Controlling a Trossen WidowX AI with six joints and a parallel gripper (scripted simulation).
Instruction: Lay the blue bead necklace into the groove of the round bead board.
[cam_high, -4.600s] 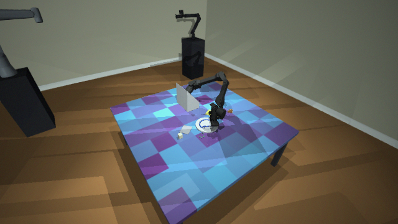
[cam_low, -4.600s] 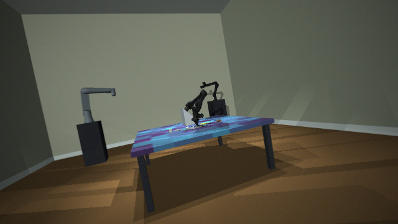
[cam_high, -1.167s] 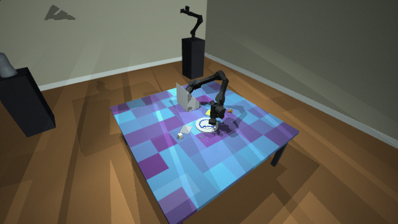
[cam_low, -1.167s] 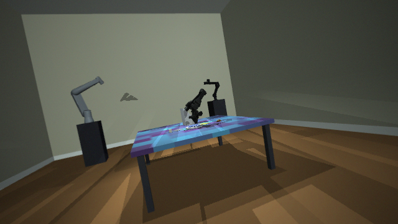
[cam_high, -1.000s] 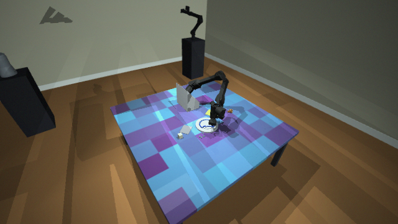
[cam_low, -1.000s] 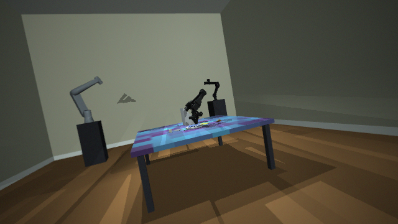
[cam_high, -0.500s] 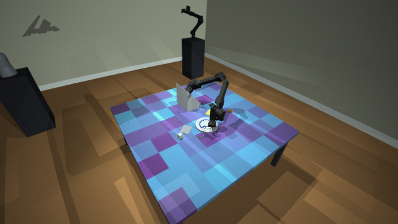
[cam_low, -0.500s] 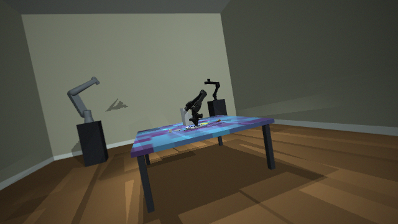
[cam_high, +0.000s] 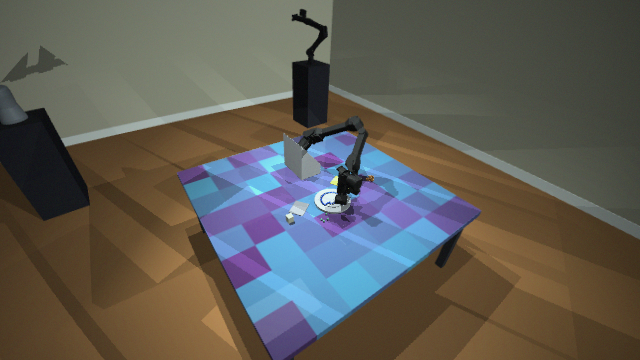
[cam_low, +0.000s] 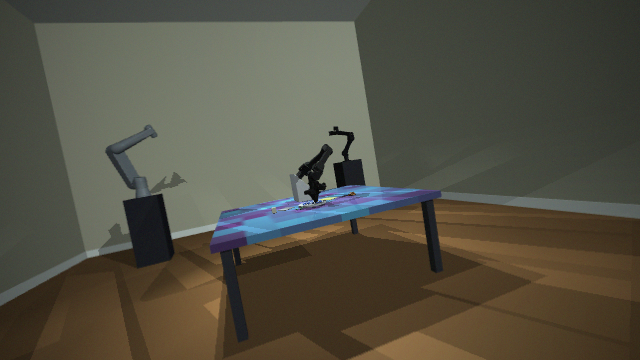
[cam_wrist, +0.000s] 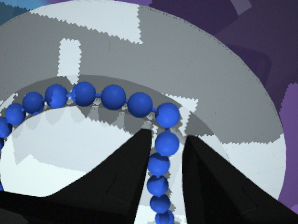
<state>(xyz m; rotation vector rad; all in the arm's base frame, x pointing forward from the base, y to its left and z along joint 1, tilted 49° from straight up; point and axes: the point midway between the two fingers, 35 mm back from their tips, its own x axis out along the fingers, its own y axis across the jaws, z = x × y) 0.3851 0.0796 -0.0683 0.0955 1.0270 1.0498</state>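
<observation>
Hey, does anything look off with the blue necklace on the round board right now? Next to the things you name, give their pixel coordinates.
Yes. Part of the blue bead necklace (cam_wrist: 113, 97) cuts inward across the white round bead board (cam_high: 320, 206) (cam_wrist: 200, 60), between the claw's fingers, instead of following the curved groove.

Three views: two of the whole room, one close over the board
The top view looks down at a slant from high up, beyond the table's near corner, and takes in the whole table (cam_high: 300, 260) (cam_low: 320, 220), with the far corner toward the meeting of two walls. The exterior view sits low and farther back, just above the height of the tabletop, looking almost level across the near long edge, with the table legs and the floor beneath in sight. Both share the table, the arm (cam_high: 358, 145) (cam_low: 316, 162) and the wall behind. The wrist view looks down from very near between the fingertips, and shares the round board (cam_high: 320, 206) (cam_low: 304, 206) (cam_wrist: 200, 65) with both.
</observation>
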